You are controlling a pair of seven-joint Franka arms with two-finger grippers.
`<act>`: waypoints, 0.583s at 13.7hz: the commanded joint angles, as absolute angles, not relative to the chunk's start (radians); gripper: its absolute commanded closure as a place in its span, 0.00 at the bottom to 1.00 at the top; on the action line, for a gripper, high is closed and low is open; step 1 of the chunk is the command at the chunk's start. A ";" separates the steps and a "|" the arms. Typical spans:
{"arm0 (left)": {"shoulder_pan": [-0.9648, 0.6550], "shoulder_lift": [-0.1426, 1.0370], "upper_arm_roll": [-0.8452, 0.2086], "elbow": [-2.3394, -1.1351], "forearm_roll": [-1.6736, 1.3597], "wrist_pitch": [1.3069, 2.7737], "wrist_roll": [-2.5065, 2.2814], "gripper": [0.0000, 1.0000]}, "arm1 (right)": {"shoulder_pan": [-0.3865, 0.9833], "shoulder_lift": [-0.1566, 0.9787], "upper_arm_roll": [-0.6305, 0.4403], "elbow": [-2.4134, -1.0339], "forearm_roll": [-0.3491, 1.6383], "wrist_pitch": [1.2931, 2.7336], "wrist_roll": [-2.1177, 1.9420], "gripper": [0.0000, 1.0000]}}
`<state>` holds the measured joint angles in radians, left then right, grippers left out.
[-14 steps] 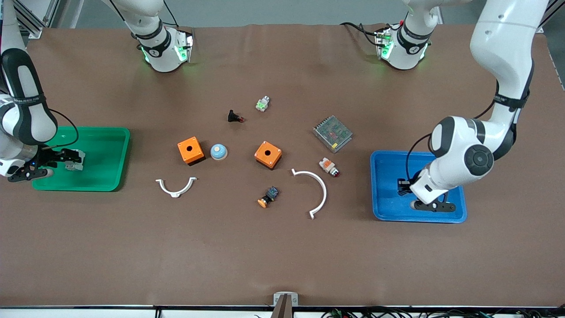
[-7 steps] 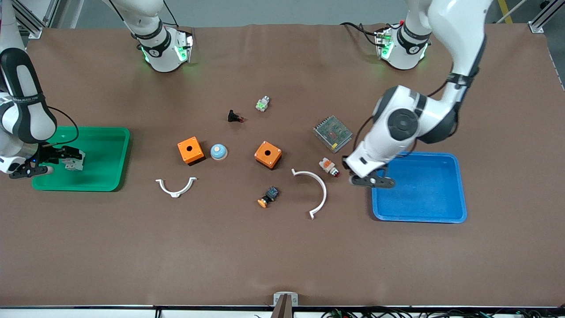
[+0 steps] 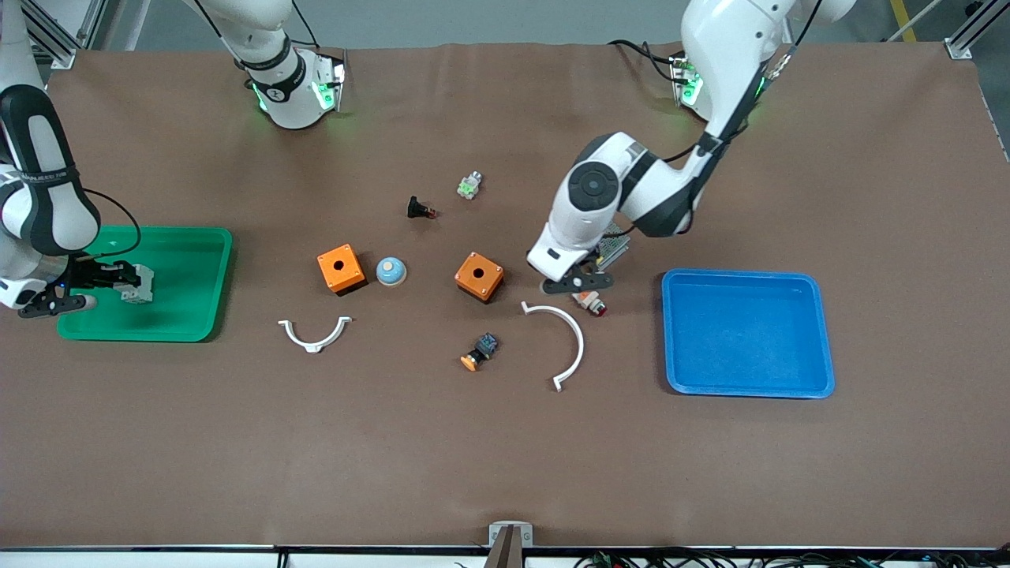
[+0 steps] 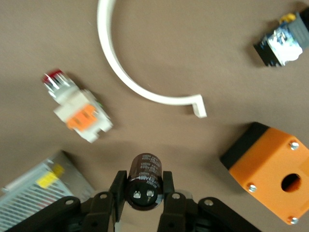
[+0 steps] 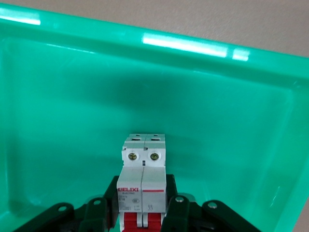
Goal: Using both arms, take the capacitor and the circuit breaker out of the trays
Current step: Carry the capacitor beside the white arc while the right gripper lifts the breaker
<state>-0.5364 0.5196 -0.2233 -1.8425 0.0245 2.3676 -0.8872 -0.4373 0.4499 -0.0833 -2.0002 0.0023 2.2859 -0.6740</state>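
The capacitor (image 4: pixel 144 164), a short black cylinder, sits between the fingers of my left gripper (image 4: pixel 143 180), which is shut on it. That gripper (image 3: pixel 578 282) hangs over the table between an orange box (image 3: pixel 479 276) and the white-and-orange lamp (image 3: pixel 592 300). The capacitor itself is hidden in the front view. The breaker (image 5: pixel 143 164), white-grey with red levers, is clamped by my right gripper (image 5: pixel 142 193), low inside the green tray (image 5: pixel 217 121). In the front view the breaker (image 3: pixel 138 285) shows at the tip of the right gripper (image 3: pixel 126 284), over the green tray (image 3: pixel 189 260).
A blue tray (image 3: pixel 750 331) lies toward the left arm's end. On the table are a second orange box (image 3: pixel 341 269), a blue dome (image 3: pixel 390 271), two white arcs (image 3: pixel 564 339) (image 3: pixel 314 335), an orange-capped button (image 3: pixel 480 352), a black button (image 3: pixel 420 209) and a metal grilled unit (image 3: pixel 614 246).
My left arm swung out of the blue tray with the capacitor to above the table's middle. My right gripper closed on the breaker in the green tray and barely shifted.
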 commanded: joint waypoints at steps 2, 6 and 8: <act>-0.563 0.557 -0.216 -1.839 0.130 2.396 -1.004 0.96 | -0.442 0.410 -0.072 -1.984 0.012 2.252 -0.537 0.87; -0.571 0.569 -0.218 -1.838 0.147 2.402 -1.054 0.35 | -0.394 0.373 -0.061 -1.844 0.014 2.075 -0.436 0.85; -0.569 0.563 -0.218 -1.819 0.146 2.401 -1.098 0.00 | -0.323 0.373 -0.060 -1.705 0.012 1.897 -0.413 0.88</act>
